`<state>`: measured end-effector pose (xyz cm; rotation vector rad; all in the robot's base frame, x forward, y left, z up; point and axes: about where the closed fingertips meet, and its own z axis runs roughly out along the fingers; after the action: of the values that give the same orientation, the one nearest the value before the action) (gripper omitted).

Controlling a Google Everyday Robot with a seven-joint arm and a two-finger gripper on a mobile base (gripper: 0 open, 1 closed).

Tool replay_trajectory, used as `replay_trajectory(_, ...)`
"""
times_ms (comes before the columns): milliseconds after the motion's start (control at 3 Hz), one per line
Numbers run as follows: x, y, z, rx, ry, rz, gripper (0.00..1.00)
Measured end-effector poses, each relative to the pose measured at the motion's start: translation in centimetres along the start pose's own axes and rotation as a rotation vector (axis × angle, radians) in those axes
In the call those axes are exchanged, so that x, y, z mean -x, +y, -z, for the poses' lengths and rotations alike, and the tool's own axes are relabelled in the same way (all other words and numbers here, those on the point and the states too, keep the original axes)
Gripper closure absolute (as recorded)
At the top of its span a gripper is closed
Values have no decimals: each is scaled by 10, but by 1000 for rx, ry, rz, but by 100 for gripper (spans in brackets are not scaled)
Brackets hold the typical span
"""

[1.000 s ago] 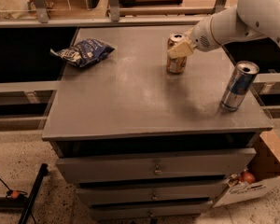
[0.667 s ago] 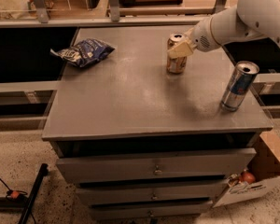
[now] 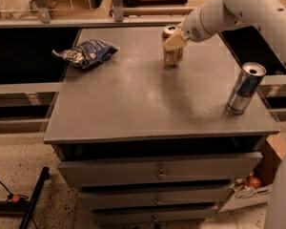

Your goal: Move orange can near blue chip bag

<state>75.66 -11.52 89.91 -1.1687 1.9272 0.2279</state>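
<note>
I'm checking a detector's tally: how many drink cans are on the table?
2. The orange can is held at the back, with the end effector at its top; the blue-and-silver can stands near the right edge. None seem hidden.

No lettering is legible: the blue chip bag [image 3: 86,53] (far-left on the cabinet top [image 3: 148,99]) carries unreadable white print; the orange can [image 3: 173,56], far-centre there, meets the gripper [image 3: 174,41].

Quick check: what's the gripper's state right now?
Gripper: closed on the orange can, toward the back of the grey cabinet top.
</note>
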Motion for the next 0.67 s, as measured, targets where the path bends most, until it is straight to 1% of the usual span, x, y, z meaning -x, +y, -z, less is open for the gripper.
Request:
replay_trajectory(333, 26, -25, -14, -65, 6, 35, 100)
replay_trajectory(667, 42, -38, -26, -94, -23, 40, 100)
